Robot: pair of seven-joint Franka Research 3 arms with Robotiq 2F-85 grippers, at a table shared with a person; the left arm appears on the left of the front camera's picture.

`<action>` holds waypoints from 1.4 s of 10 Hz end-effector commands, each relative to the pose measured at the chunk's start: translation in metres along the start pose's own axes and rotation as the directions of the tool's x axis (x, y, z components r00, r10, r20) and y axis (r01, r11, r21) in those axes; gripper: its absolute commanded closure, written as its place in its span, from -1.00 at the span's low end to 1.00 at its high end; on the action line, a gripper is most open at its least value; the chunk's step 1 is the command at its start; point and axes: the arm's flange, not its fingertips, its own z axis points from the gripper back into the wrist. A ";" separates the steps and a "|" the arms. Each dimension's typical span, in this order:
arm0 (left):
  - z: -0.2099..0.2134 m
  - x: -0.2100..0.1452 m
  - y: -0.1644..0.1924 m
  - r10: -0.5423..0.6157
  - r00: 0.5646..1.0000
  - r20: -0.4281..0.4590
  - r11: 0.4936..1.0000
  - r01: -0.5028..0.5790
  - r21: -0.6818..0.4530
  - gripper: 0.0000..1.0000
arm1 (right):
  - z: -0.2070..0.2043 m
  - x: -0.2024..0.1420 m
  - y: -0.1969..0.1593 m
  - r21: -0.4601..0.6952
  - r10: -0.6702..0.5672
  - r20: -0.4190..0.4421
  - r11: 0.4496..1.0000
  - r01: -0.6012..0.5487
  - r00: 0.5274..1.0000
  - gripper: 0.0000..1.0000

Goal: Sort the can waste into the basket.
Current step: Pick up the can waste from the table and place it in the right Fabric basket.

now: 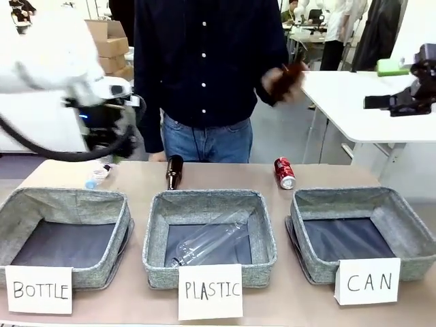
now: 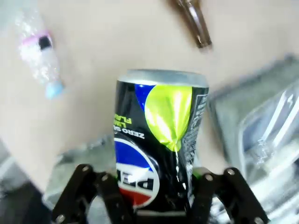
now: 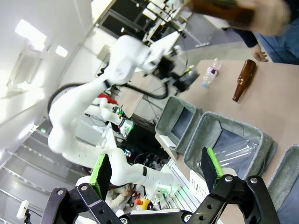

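The left arm (image 1: 48, 61) comes in from the left and hangs high over the far left part of the table (image 1: 225, 174). Its left gripper (image 2: 156, 182) points down and is clamped tight on the black can (image 2: 159, 121), 1 finger on each side of the can's lower part. The can is up in the air, above the table and near the far edge of the basket on the left. It is black and silver with a big yellow-green splash and a round red, white and blue mark, and its silver rim points away from the gripper.

The right gripper (image 3: 156, 170) is held up high on the right side, with its 2 green pads (image 3: 102, 170) wide apart and nothing between them.

The red can (image 1: 284, 172) lies on its side on the table, just behind the far edge of the basket (image 1: 409, 228) on the right. That basket has a white card (image 1: 368, 281) that says "CAN", and it is grey with a dark bottom.

A brown bottle (image 1: 174, 172) lies behind the middle basket (image 1: 153, 255), and a small clear bottle (image 1: 99, 176) lies at the far left. The person (image 1: 204, 61) stands at the far side, with 1 hand (image 1: 279, 83) holding something brown; it is too blurry to tell what.
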 end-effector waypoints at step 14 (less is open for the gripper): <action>0.114 -0.263 -0.030 -0.665 0.635 0.393 0.744 0.611 0.272 0.70 | -0.003 0.004 -0.001 0.022 0.025 0.018 0.999 -0.025 1.000 -1.00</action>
